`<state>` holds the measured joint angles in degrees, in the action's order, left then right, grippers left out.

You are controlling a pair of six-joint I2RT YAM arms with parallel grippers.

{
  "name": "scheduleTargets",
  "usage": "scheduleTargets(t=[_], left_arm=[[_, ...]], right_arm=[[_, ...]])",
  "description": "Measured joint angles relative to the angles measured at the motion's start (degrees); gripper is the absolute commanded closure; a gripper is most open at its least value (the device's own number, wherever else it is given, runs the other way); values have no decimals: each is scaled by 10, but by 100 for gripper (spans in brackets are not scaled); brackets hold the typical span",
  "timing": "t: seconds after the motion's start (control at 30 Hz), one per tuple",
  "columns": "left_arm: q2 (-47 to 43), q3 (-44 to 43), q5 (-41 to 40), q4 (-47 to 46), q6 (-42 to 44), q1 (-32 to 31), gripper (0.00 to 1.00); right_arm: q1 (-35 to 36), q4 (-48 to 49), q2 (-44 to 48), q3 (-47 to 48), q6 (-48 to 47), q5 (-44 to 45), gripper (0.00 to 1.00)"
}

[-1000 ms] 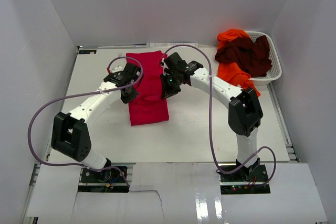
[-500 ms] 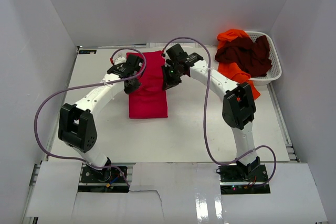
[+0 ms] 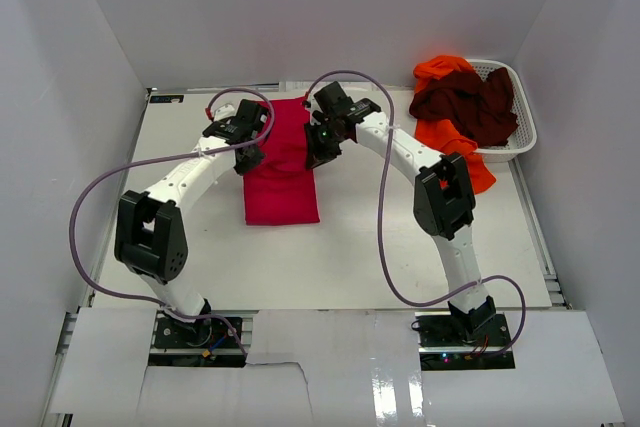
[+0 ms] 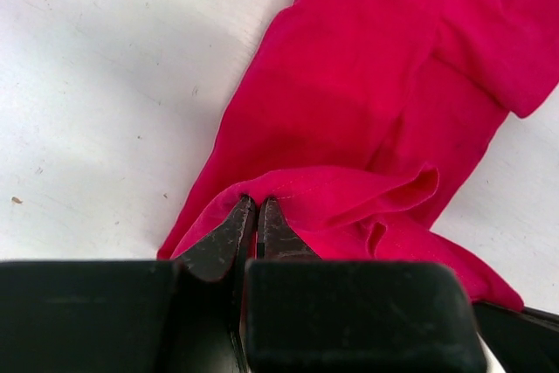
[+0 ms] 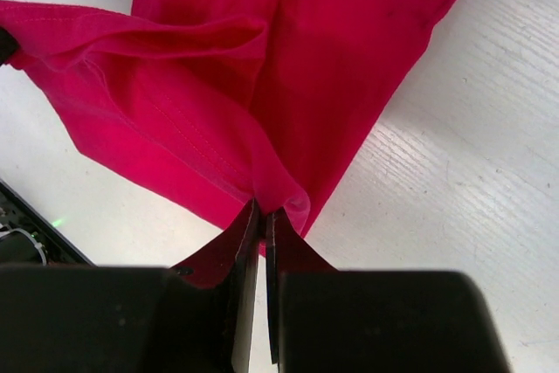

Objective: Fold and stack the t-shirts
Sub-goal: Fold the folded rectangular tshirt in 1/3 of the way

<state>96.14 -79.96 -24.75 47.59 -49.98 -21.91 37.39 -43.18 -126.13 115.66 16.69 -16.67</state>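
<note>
The crimson-red t-shirt [image 3: 282, 172] lies as a long folded strip on the table, its near end lifted. My left gripper [image 3: 252, 154] is shut on its left edge; the left wrist view shows the cloth [image 4: 367, 111] pinched at the tips of the gripper [image 4: 258, 203]. My right gripper [image 3: 315, 152] is shut on the right edge; the right wrist view shows the cloth [image 5: 262, 67] caught at the tips of the gripper [image 5: 260, 211]. The orange t-shirt [image 3: 452, 142] and the dark maroon t-shirt [image 3: 465, 102] hang out of the basket at the back right.
The white mesh laundry basket [image 3: 524, 132] stands at the back right corner. White walls enclose the table on the left, back and right. Both arms' purple cables loop over the table [image 3: 360, 247].
Both grippers have carried the shirt's held end toward the back of the table, over the rest of it. The strip now looks shorter, and both arms are stretched further out.
</note>
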Motion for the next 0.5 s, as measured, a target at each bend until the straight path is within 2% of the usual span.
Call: scheduleTargets(t=[0.5], left_arm=[[54,8,-4,-55,11,4,100]], right_arm=[[-14,11,-20,32,-7,-16,92]])
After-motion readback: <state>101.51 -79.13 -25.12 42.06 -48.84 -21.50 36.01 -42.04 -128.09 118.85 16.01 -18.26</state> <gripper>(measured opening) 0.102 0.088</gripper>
